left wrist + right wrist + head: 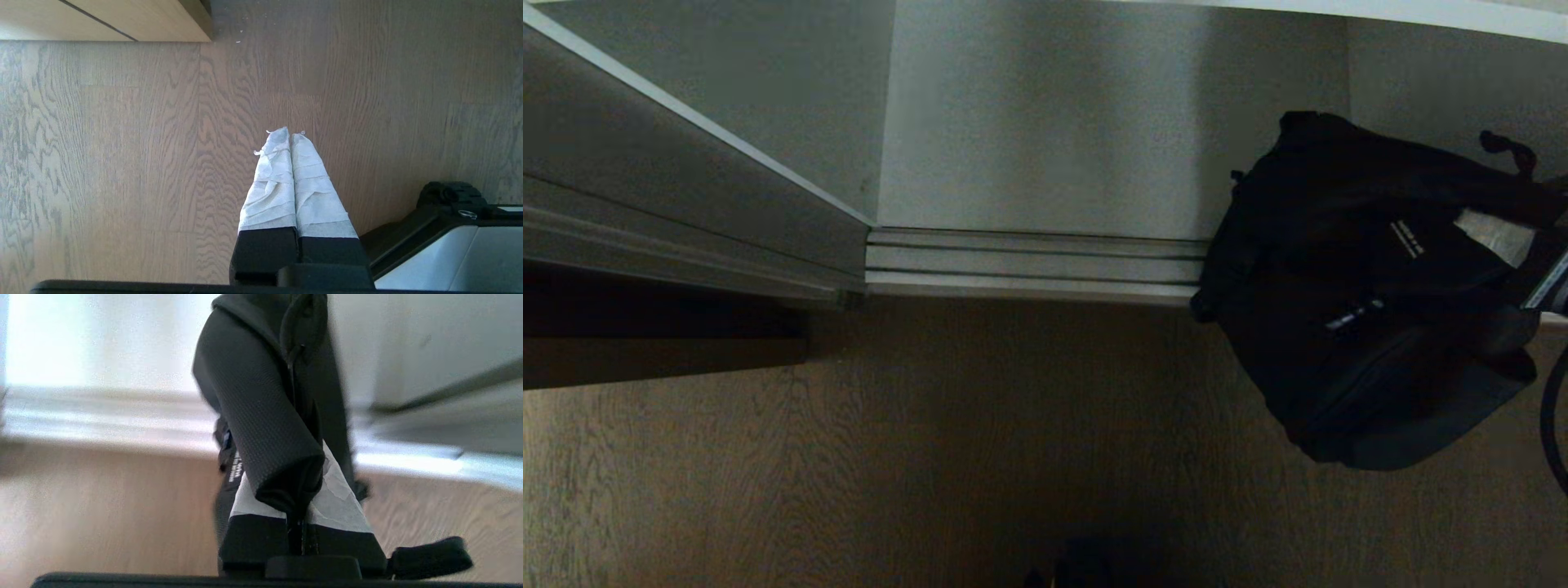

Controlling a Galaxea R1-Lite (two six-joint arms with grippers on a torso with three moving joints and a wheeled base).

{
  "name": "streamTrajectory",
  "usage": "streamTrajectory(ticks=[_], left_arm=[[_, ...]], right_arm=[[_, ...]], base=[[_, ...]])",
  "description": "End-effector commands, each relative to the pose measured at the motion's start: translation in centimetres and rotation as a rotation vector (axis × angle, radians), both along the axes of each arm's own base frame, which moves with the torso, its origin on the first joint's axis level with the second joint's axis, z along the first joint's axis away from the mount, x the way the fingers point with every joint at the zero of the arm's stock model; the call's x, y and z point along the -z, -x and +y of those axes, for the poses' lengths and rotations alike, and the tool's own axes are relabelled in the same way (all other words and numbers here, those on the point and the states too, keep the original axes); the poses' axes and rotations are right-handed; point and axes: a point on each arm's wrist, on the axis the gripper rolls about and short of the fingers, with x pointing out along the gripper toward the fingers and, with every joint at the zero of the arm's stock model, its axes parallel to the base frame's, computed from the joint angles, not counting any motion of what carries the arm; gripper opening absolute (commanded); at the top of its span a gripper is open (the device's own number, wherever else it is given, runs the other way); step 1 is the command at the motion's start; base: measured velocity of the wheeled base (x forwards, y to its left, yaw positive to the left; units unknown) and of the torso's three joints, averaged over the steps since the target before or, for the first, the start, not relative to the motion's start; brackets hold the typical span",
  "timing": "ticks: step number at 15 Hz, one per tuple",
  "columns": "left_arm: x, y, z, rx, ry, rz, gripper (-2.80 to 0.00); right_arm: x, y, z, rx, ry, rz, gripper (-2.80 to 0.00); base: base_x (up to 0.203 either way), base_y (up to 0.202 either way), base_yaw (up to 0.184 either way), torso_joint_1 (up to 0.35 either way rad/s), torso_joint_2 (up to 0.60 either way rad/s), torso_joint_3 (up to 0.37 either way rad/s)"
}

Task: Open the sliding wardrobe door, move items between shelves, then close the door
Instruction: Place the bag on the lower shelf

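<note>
A soft black bag (1356,310) with a small line of white lettering hangs at the right, over the dark floor and the door track. My right gripper (1503,238) comes in from the right edge and is shut on the bag's top. In the right wrist view the bag's woven strap (261,396) is pinched between the white-taped fingers (339,502) of the right gripper (296,486). The sliding wardrobe door (670,188) stands at the left, leaving the grey-white shelf (1045,122) uncovered. My left gripper (289,134) is shut, empty and parked over the floor.
The silver door track (1029,265) runs along the wardrobe's front edge. Dark wood floor (931,457) fills the foreground. A light wood cabinet front (102,20) and part of my base (449,245) show in the left wrist view.
</note>
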Motion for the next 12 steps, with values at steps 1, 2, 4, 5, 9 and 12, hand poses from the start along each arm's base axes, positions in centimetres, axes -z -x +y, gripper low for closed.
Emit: streamTrajectory(ticks=[1, 2, 4, 5, 9, 12], left_arm=[[0.0, 0.0, 0.0, 0.000, 0.000, 0.000, -2.80], [0.0, 0.0, 0.0, 0.000, 0.000, 0.000, -2.80], [0.0, 0.0, 0.0, 0.000, 0.000, 0.001, -2.80], [0.0, 0.0, 0.0, 0.000, 0.000, 0.001, -2.80], [0.0, 0.0, 0.0, 0.000, 0.000, 0.001, -2.80], [0.0, 0.0, 0.0, 0.000, 0.000, 0.002, -2.80]], right_arm=[[-0.9, -1.0, 0.0, 0.060, -0.021, -0.073, -2.80], [-1.3, -1.6, -0.1, 0.107, -0.037, -0.115, -2.80], [-1.3, -2.2, -0.1, 0.166, -0.056, -0.154, -2.80], [-0.7, -2.4, -0.1, 0.168, -0.054, -0.141, -2.80], [0.5, -4.7, 0.1, 0.212, -0.083, -0.192, -2.80], [0.3, -6.2, 0.4, 0.255, -0.149, -0.271, -2.80]], base=[[0.000, 0.000, 0.000, 0.000, 0.00, 0.000], [0.000, 0.000, 0.000, 0.000, 0.00, 0.000], [0.000, 0.000, 0.000, 0.000, 0.00, 0.000], [0.000, 0.000, 0.000, 0.000, 0.00, 0.000], [0.000, 0.000, 0.000, 0.000, 0.00, 0.000], [0.000, 0.000, 0.000, 0.000, 0.00, 0.000]])
